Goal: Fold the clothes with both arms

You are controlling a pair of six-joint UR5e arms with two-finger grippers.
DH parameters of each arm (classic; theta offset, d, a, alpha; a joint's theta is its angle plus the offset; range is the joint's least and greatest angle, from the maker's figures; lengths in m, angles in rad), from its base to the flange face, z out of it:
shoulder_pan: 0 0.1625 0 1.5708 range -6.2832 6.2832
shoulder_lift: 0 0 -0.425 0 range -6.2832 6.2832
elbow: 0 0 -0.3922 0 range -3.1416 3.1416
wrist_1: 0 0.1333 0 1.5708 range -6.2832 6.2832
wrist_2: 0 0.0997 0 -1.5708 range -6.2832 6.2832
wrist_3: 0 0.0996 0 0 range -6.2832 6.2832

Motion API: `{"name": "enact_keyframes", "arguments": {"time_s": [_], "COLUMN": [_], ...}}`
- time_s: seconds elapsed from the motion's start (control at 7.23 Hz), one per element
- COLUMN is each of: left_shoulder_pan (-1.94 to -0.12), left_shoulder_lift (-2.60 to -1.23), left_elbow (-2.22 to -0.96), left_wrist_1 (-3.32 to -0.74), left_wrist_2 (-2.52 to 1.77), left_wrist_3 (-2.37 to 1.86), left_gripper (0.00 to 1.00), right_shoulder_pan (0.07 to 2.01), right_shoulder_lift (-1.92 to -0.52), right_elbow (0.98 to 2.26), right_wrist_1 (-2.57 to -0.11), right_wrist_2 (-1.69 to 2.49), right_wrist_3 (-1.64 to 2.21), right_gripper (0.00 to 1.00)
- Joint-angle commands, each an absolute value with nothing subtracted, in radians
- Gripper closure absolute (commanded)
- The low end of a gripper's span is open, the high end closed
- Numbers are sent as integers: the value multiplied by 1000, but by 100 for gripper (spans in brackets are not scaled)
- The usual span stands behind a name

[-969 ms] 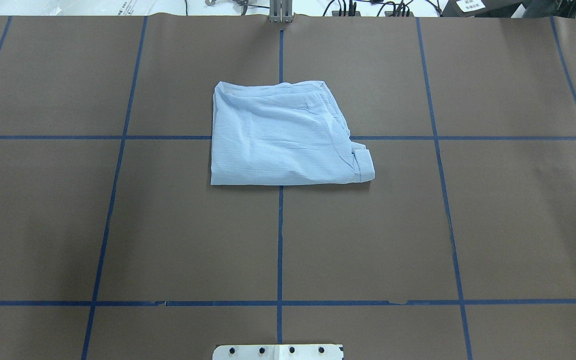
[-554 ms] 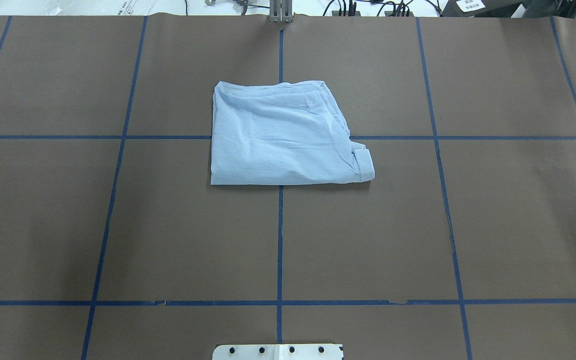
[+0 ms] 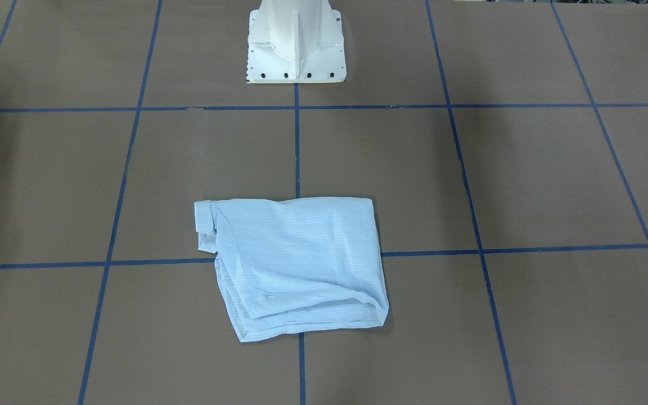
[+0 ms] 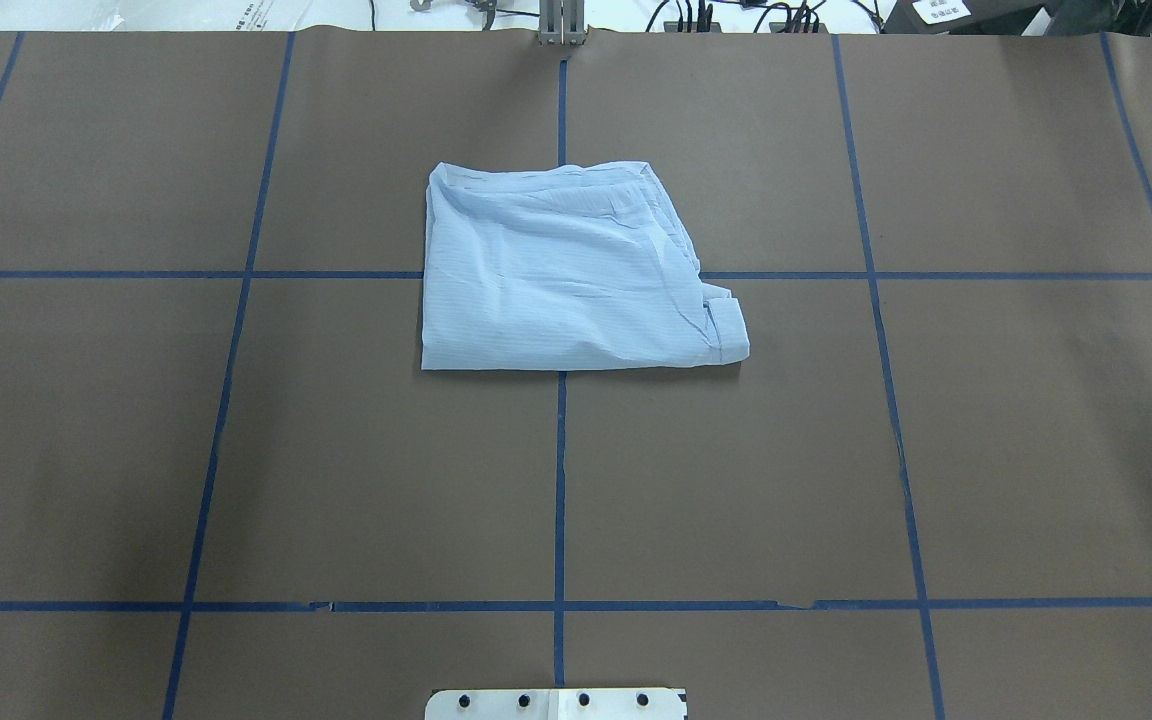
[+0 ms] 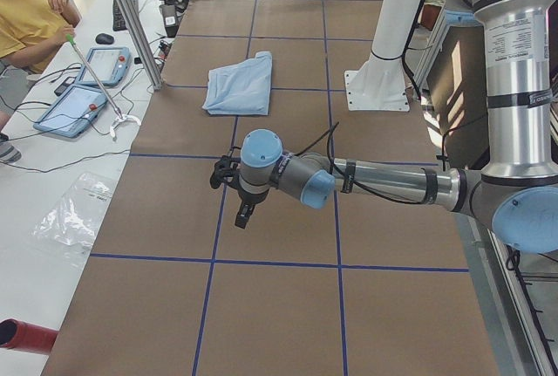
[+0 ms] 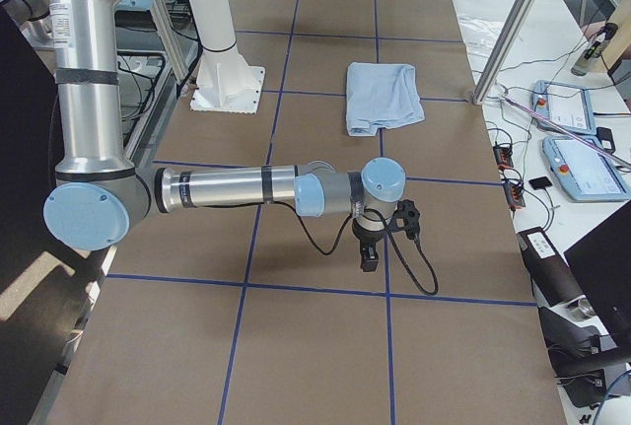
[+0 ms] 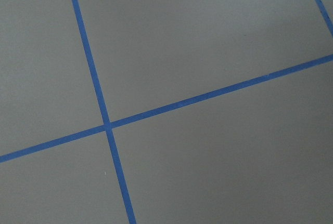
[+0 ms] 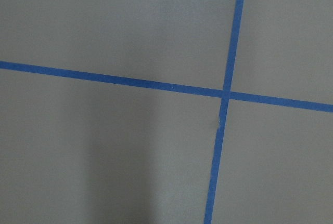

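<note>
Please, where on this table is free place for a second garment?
Bare brown squares lie on both sides of the folded shirt, and a wide strip runs between it and the white pedestal base. Only the centre is taken.

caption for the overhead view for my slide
Folded light-blue striped shirt resting on a brown table gridded with blue tape.

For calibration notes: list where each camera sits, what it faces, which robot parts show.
Front-facing: across the table, down at shirt and white pedestal.
Overhead: behind robot, down on shirt; pedestal foot only.
Exterior left: table end; left arm near.
Exterior right: opposite end; right arm near.
Wrists: down at blue tape crossings; no body.
Shared: all exterior views show the shirt.
</note>
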State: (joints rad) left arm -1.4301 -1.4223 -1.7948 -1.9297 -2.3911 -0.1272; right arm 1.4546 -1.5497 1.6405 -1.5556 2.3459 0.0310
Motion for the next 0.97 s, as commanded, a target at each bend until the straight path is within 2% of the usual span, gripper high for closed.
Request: {"name": "enact_keyframes", "arguments": {"time_s": [0.0,0.83], "left_shoulder_pan": [-1445,-1445], "left_shoulder_lift": [-1419,-1425], "left_elbow": [-1799,-1807], "left_wrist_1": [-1930,-1937], "left_wrist_2": [-2434,-2434], "left_wrist_3": [-127,-127], "left_gripper": [0,0], "right_shoulder_pan": [1454,1459], "right_shoulder_lift": [-1555,-1589], "right_elbow": [1635,1652], "right_wrist_1": [-1555,-1551], "right_wrist_2": [2341,2318], "right_wrist_3": [34,35], "right_gripper": [0,0]}}
